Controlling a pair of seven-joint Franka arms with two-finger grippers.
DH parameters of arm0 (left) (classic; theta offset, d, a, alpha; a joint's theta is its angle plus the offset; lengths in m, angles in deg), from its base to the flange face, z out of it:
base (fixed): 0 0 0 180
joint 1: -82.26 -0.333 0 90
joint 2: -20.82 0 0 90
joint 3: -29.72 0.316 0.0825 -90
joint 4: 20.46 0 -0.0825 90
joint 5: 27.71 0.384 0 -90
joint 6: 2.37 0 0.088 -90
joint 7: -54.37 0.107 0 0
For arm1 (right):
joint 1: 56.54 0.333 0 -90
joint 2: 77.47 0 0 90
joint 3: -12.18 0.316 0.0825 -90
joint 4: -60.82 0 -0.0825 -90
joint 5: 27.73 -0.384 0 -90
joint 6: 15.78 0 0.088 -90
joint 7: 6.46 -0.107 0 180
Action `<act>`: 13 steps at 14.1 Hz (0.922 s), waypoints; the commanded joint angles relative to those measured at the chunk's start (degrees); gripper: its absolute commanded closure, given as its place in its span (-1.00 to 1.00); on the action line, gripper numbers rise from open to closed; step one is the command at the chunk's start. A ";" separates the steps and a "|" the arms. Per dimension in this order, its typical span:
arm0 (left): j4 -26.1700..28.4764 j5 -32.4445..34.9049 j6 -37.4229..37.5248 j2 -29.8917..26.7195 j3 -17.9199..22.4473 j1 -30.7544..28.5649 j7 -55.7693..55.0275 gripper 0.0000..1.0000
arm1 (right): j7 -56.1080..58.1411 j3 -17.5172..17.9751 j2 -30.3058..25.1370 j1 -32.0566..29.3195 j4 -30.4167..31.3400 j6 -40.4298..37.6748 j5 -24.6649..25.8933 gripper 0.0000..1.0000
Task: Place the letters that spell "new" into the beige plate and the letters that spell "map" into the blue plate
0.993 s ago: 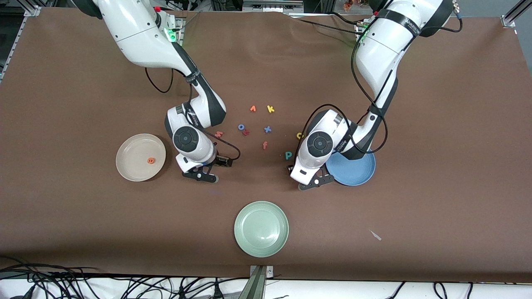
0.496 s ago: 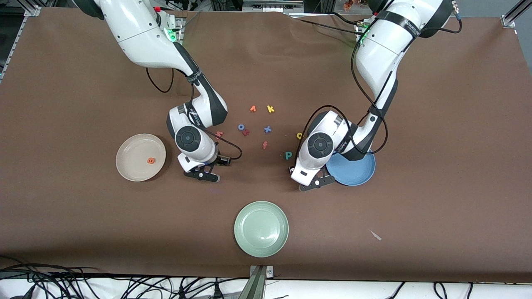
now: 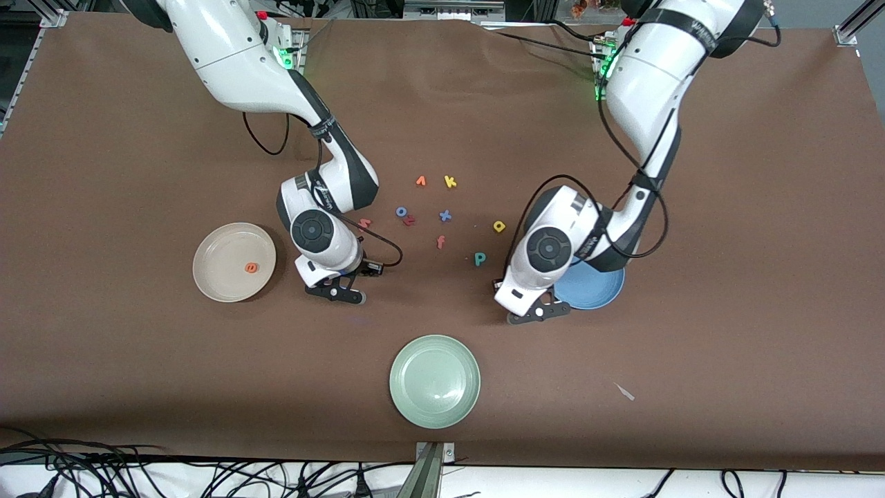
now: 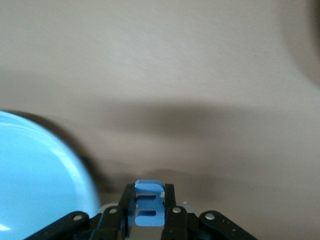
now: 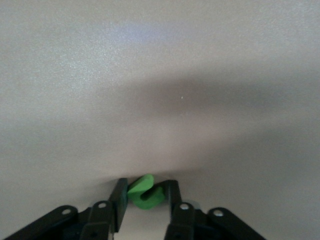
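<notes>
Left gripper (image 4: 149, 205) pinches the periwinkle "m" (image 4: 148, 201) beside the blue plate (image 3: 600, 287). Right gripper (image 5: 145, 197) clasps the green "n" (image 5: 145, 191) over bare table (image 3: 726, 242) beside the beige plate (image 3: 225, 277), which holds the orange "e" (image 3: 252, 267). 5 task letters are not yet in plates.

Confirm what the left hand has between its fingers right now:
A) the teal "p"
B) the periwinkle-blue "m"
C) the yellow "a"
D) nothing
B: the left wrist view shows the left hand shut on the periwinkle-blue "m", next to the blue plate, while the teal "p" and the yellow "a" lie on the table.
</notes>
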 commanded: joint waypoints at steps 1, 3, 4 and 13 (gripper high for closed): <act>2.84 2.07 5.87 -3.82 -0.15 -3.20 9.51 1.00 | -0.26 -0.22 1.31 0.67 -1.13 0.31 -0.95 0.25; 5.65 4.42 5.71 -4.79 -0.15 -4.27 11.21 1.00 | 0.53 -0.22 1.13 0.58 -1.30 0.22 -0.95 0.29; 7.67 7.31 5.19 -5.49 -0.24 -4.44 11.30 1.00 | 0.54 -0.22 1.05 0.58 -1.91 -0.30 -1.03 0.29; 18.94 7.61 -6.16 -9.36 -0.59 -6.91 10.69 -1.00 | 20.37 -7.68 -9.66 -0.83 2.28 -14.73 0.19 0.29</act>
